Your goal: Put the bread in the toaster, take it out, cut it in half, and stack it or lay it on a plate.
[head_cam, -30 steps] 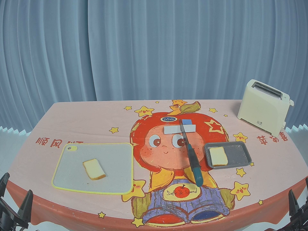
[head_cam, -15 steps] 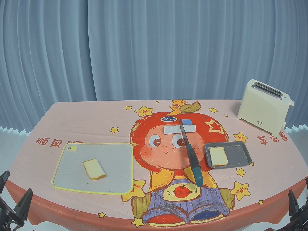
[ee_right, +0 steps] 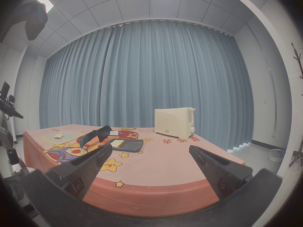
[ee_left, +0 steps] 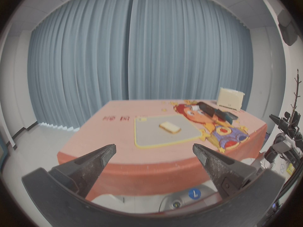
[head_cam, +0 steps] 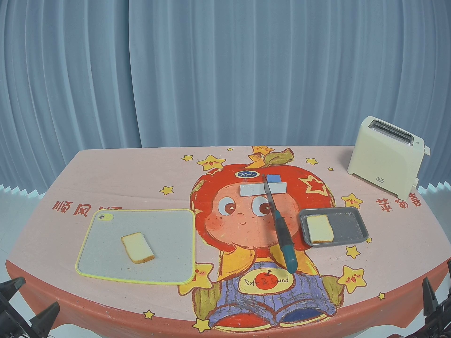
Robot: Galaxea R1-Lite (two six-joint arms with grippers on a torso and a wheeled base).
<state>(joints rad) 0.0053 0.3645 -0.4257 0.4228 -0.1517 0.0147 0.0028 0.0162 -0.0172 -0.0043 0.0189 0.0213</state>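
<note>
Big blue curtain (head_cam: 225,62) fills the whole back. In front of it is the table (head_cam: 141,179) with a pink cartoon cloth, its near edge cut off at the bottom of the head view.

On the robot's left side of the table sits a grey cutting board (head_cam: 108,259) with a yellow rim. The cream toaster (head_cam: 386,156) stands far off at the right back corner; its slots are just dark, so I can't tell what's inside.

The grey tray (head_cam: 350,224) sits right of centre. Just beside it lies the knife (head_cam: 282,231), teal handle toward the near edge, blade resting across a small white and blue block (head_cam: 256,189) that's partly hidden under it.

One bread piece (head_cam: 137,248) lies flat on the board, and the other bread piece (head_cam: 319,228) lies in the left end of the tray.

Both arms sit low, off the near table edge. The left pincer (ee_left: 154,148) has its fingers spread wide, nothing between them. Same for the right pincer (ee_right: 150,148): wide apart and empty. From the head view only their dark tips poke in at the bottom corners.
</note>
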